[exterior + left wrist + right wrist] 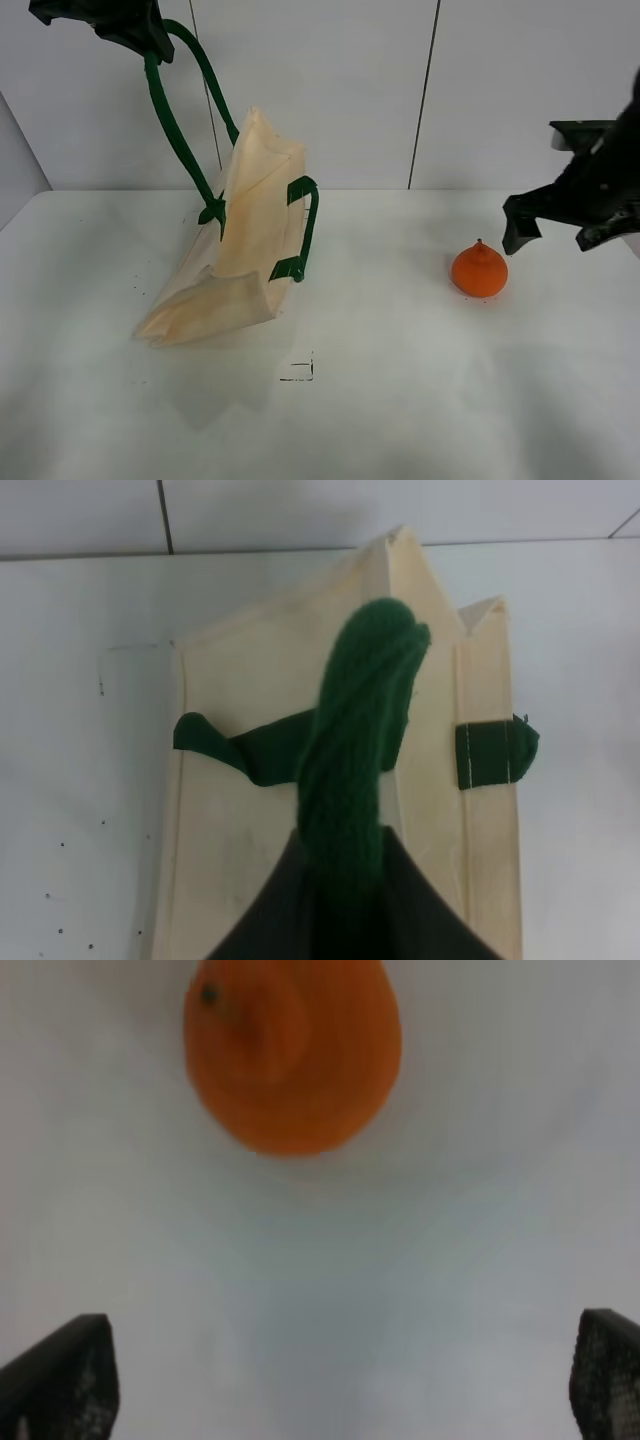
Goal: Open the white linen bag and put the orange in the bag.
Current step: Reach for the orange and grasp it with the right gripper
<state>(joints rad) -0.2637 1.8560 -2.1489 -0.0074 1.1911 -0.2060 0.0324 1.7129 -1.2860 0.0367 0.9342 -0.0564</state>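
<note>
Count of items: one cream rectangular linen bag [250, 235] with two dark green strap handles, one small round bright-orange fruit, the orange [479, 271], two black grippers, and one white table [420, 400].

At the upper left of the exterior view, the left gripper [110, 25] has its jaws closed on the upper handle [175, 120]. In the left wrist view this braided upper handle [360, 750] runs into the left gripper [340, 890], and the linen bag [230, 860] hangs beyond it. The bag hangs tilted, its top edge up and its lower end down at the table, left of centre. The second handle [305, 225] lies looped against the side that faces the orange.

The orange sits upright on the table at the right, well apart from the bag. The right gripper [555, 235] is near it, on the side away from the bag, and does not touch it; its jaws are spread wide. In the right wrist view the orange [293, 1055] lies ahead of the right gripper [335, 1390], not between the jaws.

The orange has smooth skin, a pointed neck and a tiny dark stem.
</note>
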